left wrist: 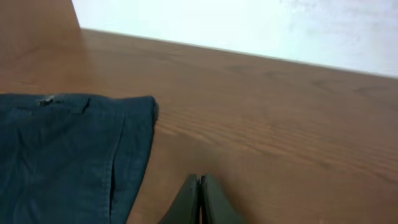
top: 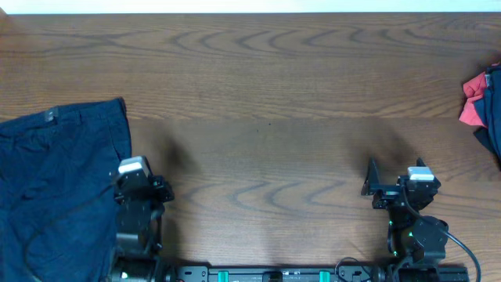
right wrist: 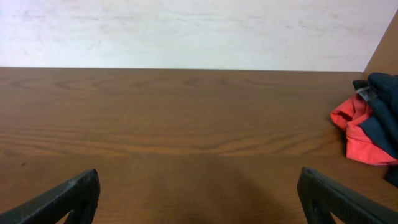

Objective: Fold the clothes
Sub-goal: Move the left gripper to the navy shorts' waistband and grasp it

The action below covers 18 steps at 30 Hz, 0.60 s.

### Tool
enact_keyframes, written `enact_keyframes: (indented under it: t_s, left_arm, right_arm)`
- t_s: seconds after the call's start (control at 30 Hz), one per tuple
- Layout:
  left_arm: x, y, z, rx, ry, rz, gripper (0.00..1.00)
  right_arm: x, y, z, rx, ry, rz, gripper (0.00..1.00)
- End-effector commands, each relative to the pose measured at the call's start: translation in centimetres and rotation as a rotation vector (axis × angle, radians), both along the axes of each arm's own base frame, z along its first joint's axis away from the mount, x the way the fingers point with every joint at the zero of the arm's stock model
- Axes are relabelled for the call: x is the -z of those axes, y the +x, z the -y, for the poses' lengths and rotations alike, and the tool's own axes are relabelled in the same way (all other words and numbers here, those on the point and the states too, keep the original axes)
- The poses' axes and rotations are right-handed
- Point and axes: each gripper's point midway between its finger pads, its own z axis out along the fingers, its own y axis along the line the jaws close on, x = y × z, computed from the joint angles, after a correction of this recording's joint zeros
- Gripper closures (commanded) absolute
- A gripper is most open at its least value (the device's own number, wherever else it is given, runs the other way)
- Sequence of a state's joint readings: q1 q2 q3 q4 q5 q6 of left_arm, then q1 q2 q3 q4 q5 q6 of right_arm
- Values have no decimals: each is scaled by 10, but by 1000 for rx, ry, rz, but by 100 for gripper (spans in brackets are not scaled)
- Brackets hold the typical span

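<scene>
You have two grippers low in the frame. The left gripper is pinched together on nothing, just beside the right hem of the single navy clothes at lower left, and the right gripper is spread wide. One red-and-dark bundle hugs the right edge, with bare table stretching between the two.

- Left arm: black blocky housings, pale grey box on the wrist.
- Right arm: black too, same pale box, small green lights, a black cable looping off it.
- Left fingers and right fingers: dark, matt, tapered.
- Base rail: black with teal marks.
</scene>
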<state>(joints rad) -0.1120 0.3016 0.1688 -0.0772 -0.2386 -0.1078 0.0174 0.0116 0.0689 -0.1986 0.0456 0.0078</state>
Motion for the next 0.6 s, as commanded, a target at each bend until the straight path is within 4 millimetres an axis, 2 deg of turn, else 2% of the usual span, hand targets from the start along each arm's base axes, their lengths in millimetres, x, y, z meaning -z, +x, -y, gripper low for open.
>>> enact_keyframes:
  t_s: [0.0, 0.27, 0.37, 0.4, 0.43, 0.47, 0.57]
  left_arm:
    - [-13, 13, -2, -25, -9, -58, 94]
    - [-8, 43, -8, -91, 34, -396, 94]
    - [-6, 52, -13, -137, 1, -501, 94]
    - [-6, 53, -15, -155, -10, -528, 89]
    - [-7, 55, -19, -174, -20, -553, 56]
    - [-7, 56, -22, -193, -30, -576, 30]
    - [-12, 55, -32, -238, -60, -620, 28]
  right_arm:
    - [3, 0, -1, 2, 12, -3, 1]
    - [3, 0, -1, 2, 12, -3, 1]
    - [3, 0, -1, 2, 12, -3, 1]
    - [3, 0, -1, 2, 12, -3, 1]
    - [3, 0, -1, 2, 12, -3, 1]
    - [3, 0, -1, 2, 12, -3, 1]
    - [3, 0, -1, 2, 12, -3, 1]
